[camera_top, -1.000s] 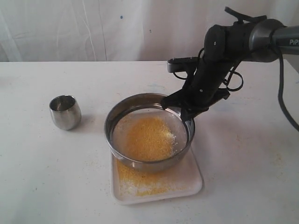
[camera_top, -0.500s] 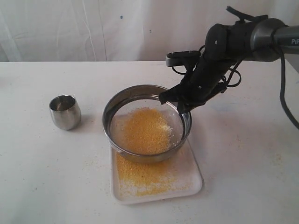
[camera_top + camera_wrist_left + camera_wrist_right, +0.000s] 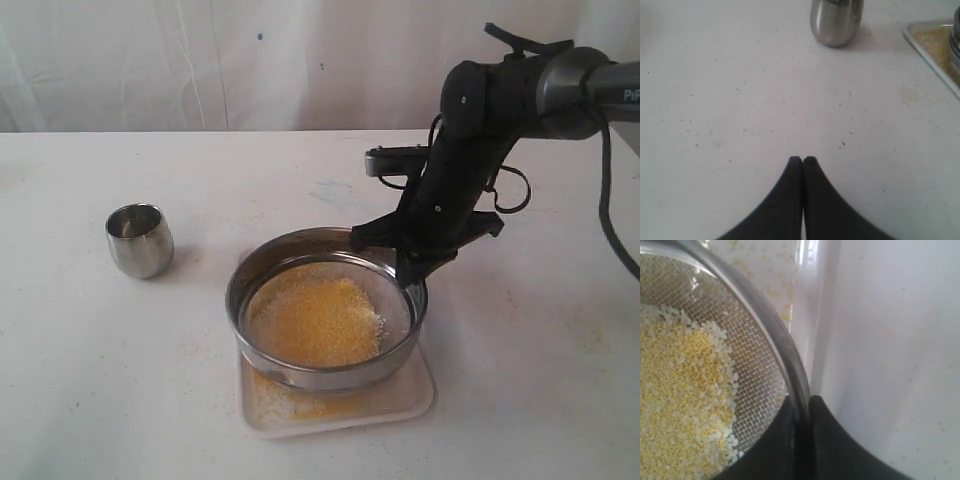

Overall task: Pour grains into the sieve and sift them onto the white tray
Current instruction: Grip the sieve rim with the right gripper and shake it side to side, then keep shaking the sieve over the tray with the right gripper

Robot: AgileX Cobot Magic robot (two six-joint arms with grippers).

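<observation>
The sieve (image 3: 300,372) is a wide steel ring with a mesh bottom, held just above the white tray (image 3: 400,395). My right gripper (image 3: 412,270) is shut on the sieve's rim (image 3: 775,335) at its right side. Golden-yellow grains (image 3: 315,322) with pale bits at the edge lie heaped on the mesh (image 3: 747,360). Fine yellow meal (image 3: 300,405) lies on the tray under the sieve. My left gripper (image 3: 803,159) is shut on nothing over bare table and does not show in the exterior view.
A small rounded steel cup (image 3: 139,239) stands upright on the table to the left of the sieve; the same cup (image 3: 836,20) shows far ahead of my left gripper. Scattered specks of grain dot the white table (image 3: 520,340).
The right gripper has swung the sieve toward the front and right over the tray, after moving it back and left half a second before. The grain heap shifted inside. The cup stayed put.
</observation>
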